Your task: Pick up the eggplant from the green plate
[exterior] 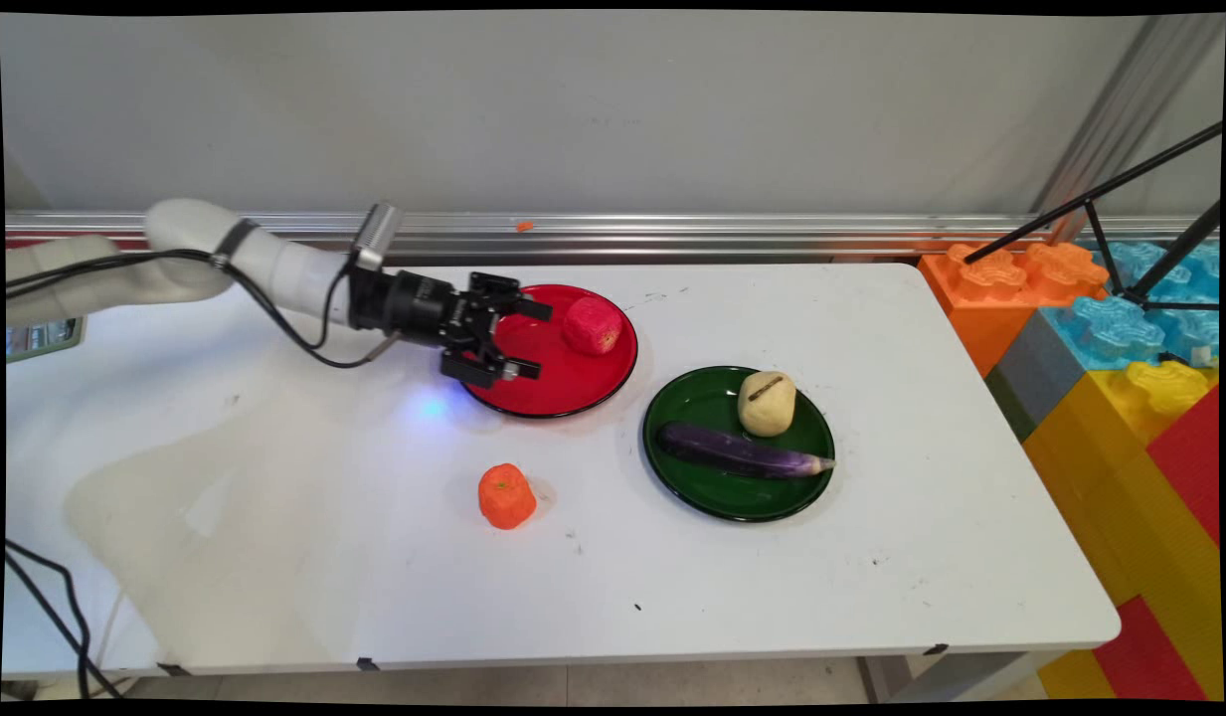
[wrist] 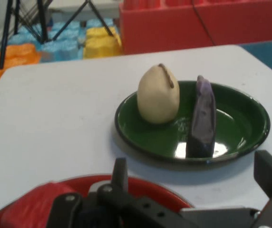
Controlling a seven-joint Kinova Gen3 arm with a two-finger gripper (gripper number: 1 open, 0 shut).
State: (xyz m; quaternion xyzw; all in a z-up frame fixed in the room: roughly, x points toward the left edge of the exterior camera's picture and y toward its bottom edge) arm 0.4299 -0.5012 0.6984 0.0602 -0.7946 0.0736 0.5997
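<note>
Main view: gripper (exterior: 529, 339) low over red plate (exterior: 573, 393), fingers spread wide, nothing between them. Red fruit (exterior: 593, 325) on same plate, just beyond fingertips, not touching. Orange fruit (exterior: 506, 495) on table (exterior: 921, 517), nearer camera, apart from fingers.

Hand view: fingers (wrist: 269, 173) spread. Red fruit (wrist: 36, 206) at lower left. Green plate (wrist: 250, 137) ahead, holding pale potato (wrist: 158, 95) beside purple eggplant (wrist: 201, 116).

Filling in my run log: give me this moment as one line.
tool open, over red plate's left rim | red fruit on it, unheld | green plate: eggplant, potato | orange fruit on table
</note>
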